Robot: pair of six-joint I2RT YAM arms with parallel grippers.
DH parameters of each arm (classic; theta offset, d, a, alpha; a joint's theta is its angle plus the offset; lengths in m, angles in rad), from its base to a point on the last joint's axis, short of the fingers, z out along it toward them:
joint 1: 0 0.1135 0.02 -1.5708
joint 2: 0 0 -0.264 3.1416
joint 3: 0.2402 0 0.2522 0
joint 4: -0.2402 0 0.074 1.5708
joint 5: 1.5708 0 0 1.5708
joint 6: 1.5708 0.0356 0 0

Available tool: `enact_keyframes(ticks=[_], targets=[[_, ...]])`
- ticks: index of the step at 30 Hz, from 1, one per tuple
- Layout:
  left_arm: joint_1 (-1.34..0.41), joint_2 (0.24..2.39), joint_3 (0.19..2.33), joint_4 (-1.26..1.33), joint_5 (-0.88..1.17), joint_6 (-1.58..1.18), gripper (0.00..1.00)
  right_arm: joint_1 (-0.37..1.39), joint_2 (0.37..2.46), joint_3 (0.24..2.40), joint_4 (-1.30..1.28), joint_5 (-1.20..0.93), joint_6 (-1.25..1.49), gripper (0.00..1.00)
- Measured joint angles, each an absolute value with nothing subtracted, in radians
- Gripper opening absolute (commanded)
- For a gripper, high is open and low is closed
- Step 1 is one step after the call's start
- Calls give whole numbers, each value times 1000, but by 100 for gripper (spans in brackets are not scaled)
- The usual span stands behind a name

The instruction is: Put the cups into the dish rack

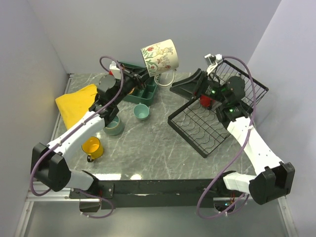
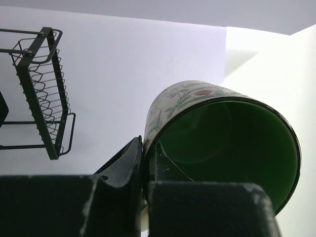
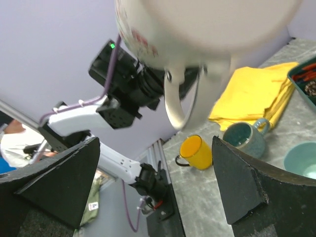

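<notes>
— Anything in the large black wire dish rack [image 1: 200, 129]?

— A glossy red ceramic mug [image 1: 206, 102], seen over the flat slotted base and half hidden under the right arm. Cannot tell how seated.

— And the right gripper [image 3: 155, 148]?

— Spread wide, dark rough-textured fingers [image 3: 59, 182] far apart, close to the cream mug's handle, before the rack's raised basket end.

— The left gripper [image 2: 145, 148]?

— Clamped on the rim of the cream cylindrical mug with a floral print [image 1: 160, 58], one finger outside the wall, the other inside against the glossy green lining. Held high above the table, tilted, looped handle hanging below, between tray and rack.

— Other cups?

— Standing mouth up on the grey marbled tabletop [image 1: 148, 153], well apart from the rack: a round yellow mug [image 1: 92, 147] nearest the arm bases, a larger grey-green mug [image 1: 114, 125] partly under the left arm, a small pale teal cup [image 1: 141, 112] just beside that one.

— The dark green compartment tray [image 1: 145, 91]?

— Behind the left arm, with reddish bits [image 3: 307, 74] in one compartment, too blurred to name. Near its left, a folded yellow cloth [image 1: 76, 103], soft and matte.
</notes>
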State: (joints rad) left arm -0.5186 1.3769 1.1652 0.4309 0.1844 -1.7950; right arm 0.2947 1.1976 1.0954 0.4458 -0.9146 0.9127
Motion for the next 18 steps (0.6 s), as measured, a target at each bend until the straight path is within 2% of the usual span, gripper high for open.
enact_keyframes(ticks=[9, 18], targets=[[-551, 1372, 1148, 445, 187, -1801, 1, 333, 1274, 1160, 485, -924, 1032, 98], [-595, 1372, 1148, 473, 187, -1801, 1, 347, 1319, 1160, 556, -924, 1156, 77]])
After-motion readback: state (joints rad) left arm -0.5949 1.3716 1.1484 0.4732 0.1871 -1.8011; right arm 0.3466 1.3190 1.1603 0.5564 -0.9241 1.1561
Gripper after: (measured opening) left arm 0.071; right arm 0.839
